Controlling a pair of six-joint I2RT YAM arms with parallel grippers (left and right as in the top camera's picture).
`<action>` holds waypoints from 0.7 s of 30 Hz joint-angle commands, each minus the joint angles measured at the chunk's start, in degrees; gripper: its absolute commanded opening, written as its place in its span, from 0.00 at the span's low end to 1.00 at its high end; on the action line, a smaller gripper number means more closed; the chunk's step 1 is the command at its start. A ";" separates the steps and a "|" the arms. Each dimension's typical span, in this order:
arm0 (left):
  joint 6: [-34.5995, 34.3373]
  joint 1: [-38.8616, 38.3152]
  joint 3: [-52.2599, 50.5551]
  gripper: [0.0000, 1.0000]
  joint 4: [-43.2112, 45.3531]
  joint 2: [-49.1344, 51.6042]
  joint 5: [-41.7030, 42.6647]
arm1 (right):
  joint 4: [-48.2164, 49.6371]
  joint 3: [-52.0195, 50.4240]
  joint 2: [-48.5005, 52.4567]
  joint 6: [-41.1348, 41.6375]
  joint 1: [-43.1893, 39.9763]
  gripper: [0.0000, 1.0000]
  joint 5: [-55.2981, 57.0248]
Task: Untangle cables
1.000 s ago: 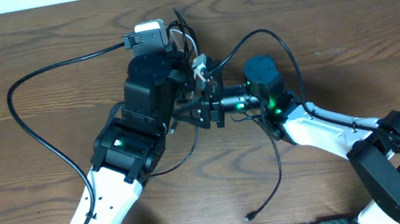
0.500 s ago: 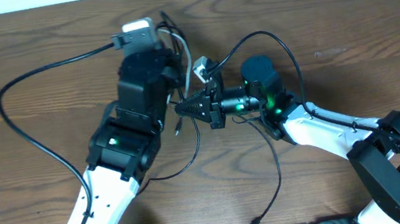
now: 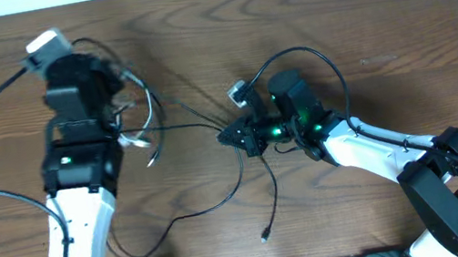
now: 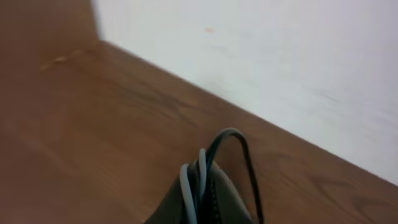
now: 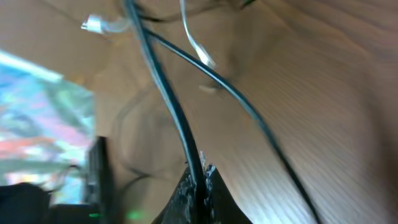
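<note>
Pulling apart is the step in hand, by my reading: the 2 arms stand well apart with strands stretched between them.

- Black cable (image 3: 272, 186): 1 run is pinched in the right gripper (image 3: 228, 136). From there thin black strands cross to the left side. A slack loop lies on the worktop (image 3: 396, 19) below, and 1 free end with its plug lies near the front edge.
- White cable (image 3: 149, 109): it curls in a loose loop just beside the left arm, its plug hanging under the loop. It lies well apart from the right gripper.
- Left gripper (image 4: 202, 180): closed, with the white cable and a black strand coming up out of its tips together. It points toward the far wall.
- Right gripper, wrist view: closed on the black cable alone, low over the worktop.

Judgement: the cords are not yet free, since white and black share the left grip. I cannot tell whether a knot remains there.

Next move: you need 1 cord only in each gripper. Regrip the left on white alone, then draw away gently; a hard pull could tighten any crossing.
</note>
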 commanded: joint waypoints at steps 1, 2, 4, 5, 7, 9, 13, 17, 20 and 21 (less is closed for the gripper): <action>-0.55 6.43 0.00 0.08 -1.44 -0.09 -2.82 | -5.97 -0.02 -0.15 -1.95 -0.02 0.01 13.60; -0.57 7.61 0.00 0.08 -2.01 -0.09 -2.82 | -7.28 -0.02 -0.15 -1.95 -0.17 0.01 15.47; -0.57 9.35 0.00 0.08 -2.71 -0.09 -2.82 | -9.55 -0.02 -0.15 -1.95 -0.68 0.01 18.16; -0.57 10.51 0.00 0.08 -3.19 -0.09 -2.82 | -10.43 -0.02 -0.15 -1.95 -1.07 0.01 19.02; -0.57 12.26 0.00 0.08 -3.82 -0.09 -2.82 | -12.17 -0.02 -0.15 -1.95 -2.12 0.01 20.76; -0.57 13.16 0.00 0.08 -3.93 -0.09 -2.78 | -13.20 -0.02 -0.15 -1.95 -2.95 0.01 21.53; -0.55 14.64 0.00 0.08 -4.20 -0.09 -2.84 | -15.04 -0.02 -0.15 -1.95 -5.70 0.01 21.66; -0.55 16.57 0.00 0.08 -4.20 -0.09 -2.84 | -19.76 -0.02 -0.15 -1.97 -9.49 0.01 23.89; -0.55 18.01 0.00 0.08 -4.26 -0.09 -2.84 | -23.56 -0.02 -0.15 -1.97 -12.41 0.01 26.80; -0.55 18.62 0.00 0.07 -4.28 -0.09 -2.82 | -24.76 -0.02 -0.15 -1.97 -13.60 0.01 28.02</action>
